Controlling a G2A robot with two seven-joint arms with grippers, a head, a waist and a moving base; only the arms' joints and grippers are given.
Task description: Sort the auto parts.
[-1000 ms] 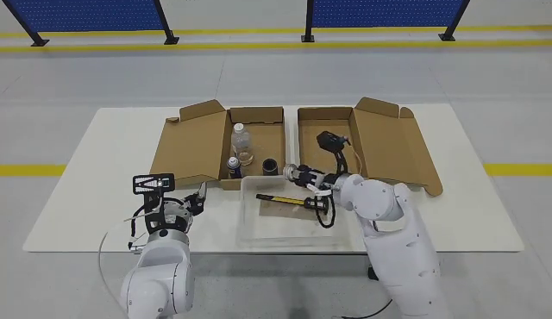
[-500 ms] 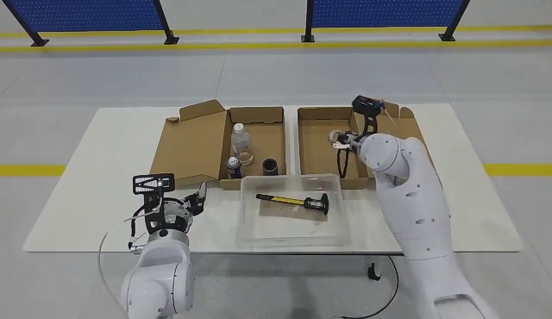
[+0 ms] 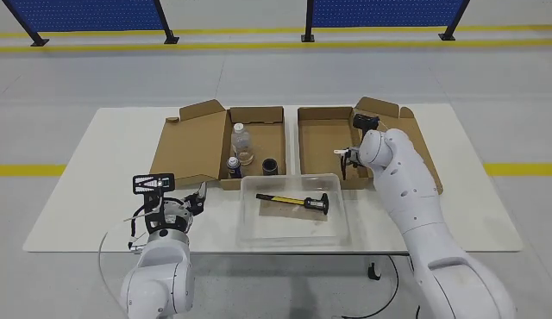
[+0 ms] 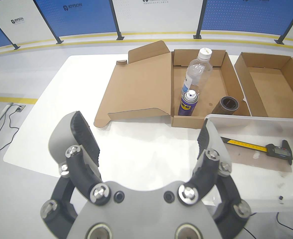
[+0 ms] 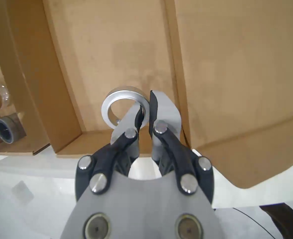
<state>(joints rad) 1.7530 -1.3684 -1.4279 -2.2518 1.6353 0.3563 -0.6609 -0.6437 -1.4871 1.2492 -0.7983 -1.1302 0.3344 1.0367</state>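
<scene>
Hanging over the near left part of the table [image 3: 103,172], the left gripper [image 4: 141,123] has its jaws spread wide with nothing between them. It is well apart from the work in hand.

Beyond it, the left box [image 3: 256,112] holds a clear bottle [image 4: 197,73] and a blue spray can [image 4: 188,104], both upright, with a black sleeve [image 4: 227,105] standing upright near the box's front corner. Next comes the clear tray [image 4: 248,118], where a caliper [image 4: 256,146] lies flat with its long axis across the tray.

Farther right, the right gripper [image 5: 145,105] is over the right box [image 3: 321,142], near the wall on the flap side and close to the front wall. It is closed narrowly on a silver ring [image 5: 106,108], with one finger inside the bore and the other outside, pinching the ring's wall. The ring sits off to the left of the fingertips, its open face turned up toward the wrist and its flat side toward the cardboard floor below. Whether it touches that floor cannot be told.

As I judge it, the next move is a release. It turns on the ring being inside the walls, which it is, so opening the jaws should leave it in this box. The right arm alone is placed for that.

The ring is a plain, bright, smooth metal band with a wide bore.
</scene>
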